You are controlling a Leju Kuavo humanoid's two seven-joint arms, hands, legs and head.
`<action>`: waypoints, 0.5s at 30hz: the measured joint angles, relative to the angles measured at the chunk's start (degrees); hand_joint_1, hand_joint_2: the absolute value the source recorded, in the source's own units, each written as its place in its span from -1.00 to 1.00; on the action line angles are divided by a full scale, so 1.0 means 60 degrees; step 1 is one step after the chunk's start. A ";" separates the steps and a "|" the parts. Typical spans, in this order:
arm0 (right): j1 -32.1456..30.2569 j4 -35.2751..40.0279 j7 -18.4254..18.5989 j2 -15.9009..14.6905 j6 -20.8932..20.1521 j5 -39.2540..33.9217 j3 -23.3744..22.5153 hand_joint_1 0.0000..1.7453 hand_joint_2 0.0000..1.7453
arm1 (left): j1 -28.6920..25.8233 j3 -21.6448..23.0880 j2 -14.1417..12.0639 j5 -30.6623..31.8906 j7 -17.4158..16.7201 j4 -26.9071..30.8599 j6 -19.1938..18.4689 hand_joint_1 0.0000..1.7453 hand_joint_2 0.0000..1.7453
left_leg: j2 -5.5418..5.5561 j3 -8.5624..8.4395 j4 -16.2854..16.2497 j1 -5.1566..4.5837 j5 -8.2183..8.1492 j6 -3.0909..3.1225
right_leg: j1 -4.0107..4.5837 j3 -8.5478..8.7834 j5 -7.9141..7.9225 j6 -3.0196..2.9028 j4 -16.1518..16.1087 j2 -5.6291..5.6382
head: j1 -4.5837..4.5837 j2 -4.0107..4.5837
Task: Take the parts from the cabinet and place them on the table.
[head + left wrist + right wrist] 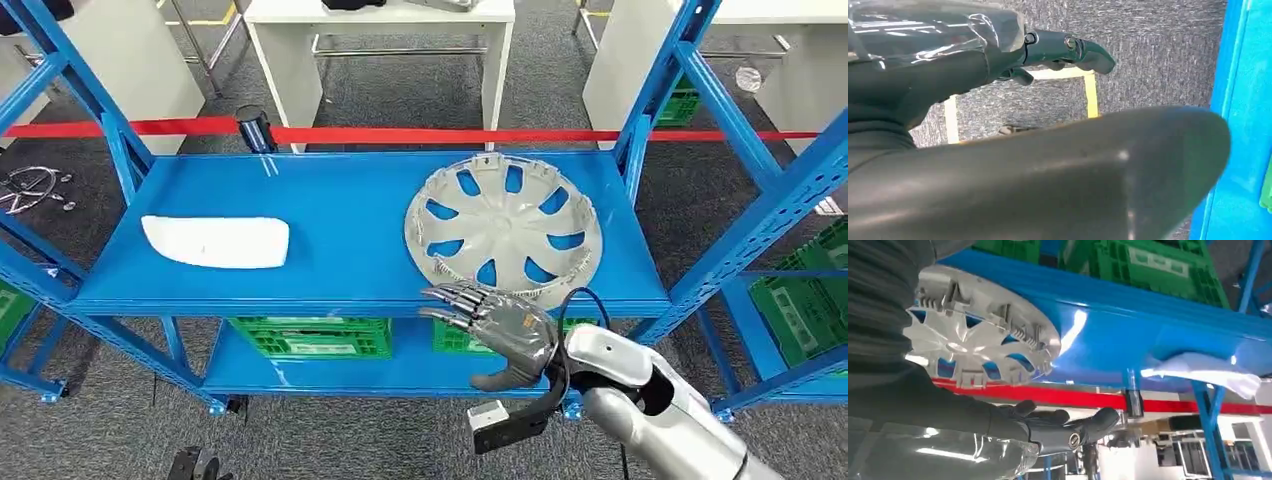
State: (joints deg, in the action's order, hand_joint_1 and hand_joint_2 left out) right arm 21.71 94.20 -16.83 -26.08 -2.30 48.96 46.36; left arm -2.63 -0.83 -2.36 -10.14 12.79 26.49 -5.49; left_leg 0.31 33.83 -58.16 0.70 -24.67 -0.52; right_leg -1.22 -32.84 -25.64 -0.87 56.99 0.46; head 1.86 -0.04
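A silver wheel cover lies flat on the right half of the blue cabinet shelf. On the left half lies a white curved part. My right hand hovers at the shelf's front edge, just below the wheel cover's near rim, fingers spread and holding nothing. In the right wrist view the wheel cover is close to the fingers, and the white part lies farther along the shelf. My left hand hangs beside a blue cabinet panel above grey carpet, with nothing in it.
Green crates sit on the lower shelf, and more stand in the rack to the right. Blue uprights frame the shelf. A red barrier tape runs behind the cabinet, with white tables beyond.
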 joint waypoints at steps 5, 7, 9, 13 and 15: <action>0.0349 -0.0466 0.0105 0.0004 -0.0048 -0.0156 0.0222 -1.00 1.00 | 0.0039 -0.0153 0.0004 0.0233 0.0054 -0.0026 -0.0164 -1.00 -1.00 | 0.0013 -0.0097 0.0243 -0.0105 -0.0052 0.0240 | 0.0063 -0.0052 0.0038 0.0263 -0.0042 -0.0001 | -0.0004 0.0000; 0.0531 -0.0651 0.0215 0.0004 -0.0037 -0.0164 0.0247 -1.00 1.00 | 0.0059 -0.0207 0.0007 0.0291 0.0094 -0.0040 -0.0218 -1.00 -1.00 | 0.0003 -0.0159 0.0376 -0.0048 0.0043 0.0391 | 0.0046 -0.0398 -0.0318 0.0204 0.0558 -0.0022 | -0.0040 0.0000; 0.0656 -0.0889 0.0328 0.0011 0.0004 -0.0160 0.0266 -1.00 1.00 | 0.0070 -0.0266 0.0011 0.0306 0.0095 -0.0058 -0.0262 -1.00 -1.00 | 0.0002 -0.0136 0.0376 -0.0072 0.0043 0.0414 | 0.0047 -0.1151 -0.0943 0.0109 0.2134 -0.0022 | -0.0040 0.0000; 0.0822 -0.1352 0.0404 0.0080 0.0044 -0.0142 0.0262 -1.00 1.00 | 0.0063 -0.0372 0.0033 0.0390 0.0098 -0.0117 -0.0302 -1.00 -1.00 | 0.0025 -0.0132 0.0344 -0.0088 0.0039 0.0413 | 0.0027 -0.1240 -0.0768 0.0340 0.2301 -0.0025 | -0.0040 0.0000; 0.1045 -0.1558 0.0466 0.0153 0.0051 -0.0131 0.0219 -1.00 1.00 | 0.0067 -0.0408 0.0051 0.0426 0.0124 -0.0138 -0.0360 -1.00 -1.00 | 0.0027 -0.0126 0.0266 -0.0090 -0.0006 0.0347 | -0.0001 -0.0312 -0.0115 0.0470 0.0461 -0.0050 | -0.0044 0.0000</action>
State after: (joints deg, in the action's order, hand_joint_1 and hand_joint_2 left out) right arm 27.98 84.85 -14.03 -25.16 -1.99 48.17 47.67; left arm -2.22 -3.28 -2.05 -7.59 13.53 25.66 -7.65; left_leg 0.47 33.08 -56.56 0.16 -24.70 1.56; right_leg -1.23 -34.72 -26.34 1.95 59.76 0.16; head 1.60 -0.04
